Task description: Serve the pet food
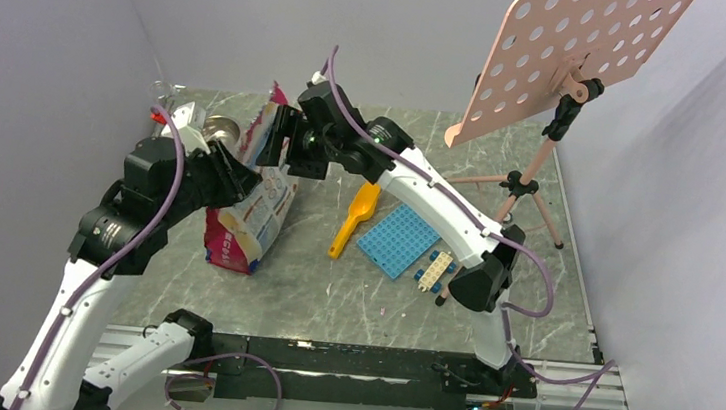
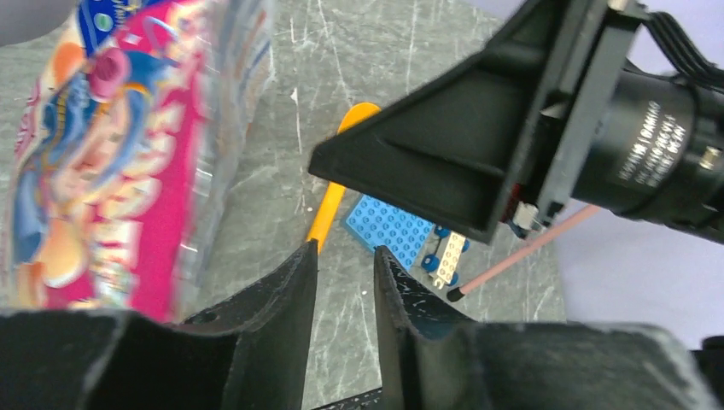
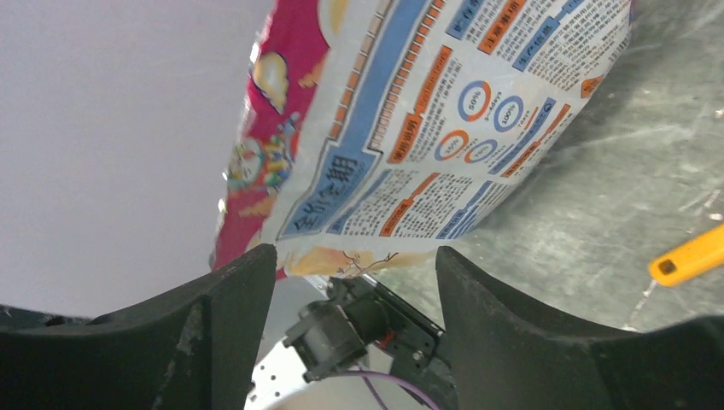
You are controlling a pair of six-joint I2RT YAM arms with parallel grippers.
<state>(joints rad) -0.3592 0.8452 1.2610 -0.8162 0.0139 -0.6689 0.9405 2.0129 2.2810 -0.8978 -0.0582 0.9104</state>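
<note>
Your two grippers crowd the pet-food pouch (image 1: pixel 250 219) at the left of the marble table (image 1: pixel 329 302). In the overhead view the glossy pink, cartoon-printed pouch stands leaning, foot toward 6 o'clock and top toward 12. The kibble itself is out of sight.

Your right gripper (image 1: pixel 283 143) meets the pouch's top end from 3 o'clock. Its wrist camera shows the jaws standing wide, with one edge of the pouch right at the fingertips and the printed panel stretching away toward 1 o'clock. You cannot tell whether the pads press the film or merely frame it.

Your left gripper (image 1: pixel 244 180) hangs just beside the pouch's flank, at about 9 o'clock of its middle. Its jaws are parted by a narrow slot with only table showing through. From its wrist camera the pouch lies apart, at 10 o'clock of the fingertips.

The orange-yellow scoop (image 1: pixel 354 221) lies flat at 3 o'clock of the pouch, with a blue studded plate (image 1: pixel 398 241) just beside it. A steel bowl (image 1: pixel 220 131) shows at 11 o'clock of the pouch.
</note>
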